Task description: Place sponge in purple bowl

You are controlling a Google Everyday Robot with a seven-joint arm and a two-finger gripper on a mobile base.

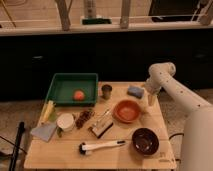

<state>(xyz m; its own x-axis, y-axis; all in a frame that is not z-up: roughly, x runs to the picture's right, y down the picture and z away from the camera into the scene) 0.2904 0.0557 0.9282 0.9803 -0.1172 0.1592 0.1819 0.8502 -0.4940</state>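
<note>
The sponge [135,91], a small blue-grey pad, lies on the wooden table [60,152] at the back right, next to the metal cup [106,91]. The purple bowl [145,141] sits at the table's front right, dark inside, with nothing seen in it. My gripper [151,99] hangs down from the white arm [161,74] at the table's right edge. It is just right of the sponge and slightly nearer than it, and behind the purple bowl.
An orange-red bowl [126,110] sits between the sponge and the purple bowl. A green tray [57,92] holds an orange ball [78,95] at the back left. A white brush [102,146], a white cup [65,121], a grey-blue cloth [44,131] and a yellow-green strip [48,111] lie to the left.
</note>
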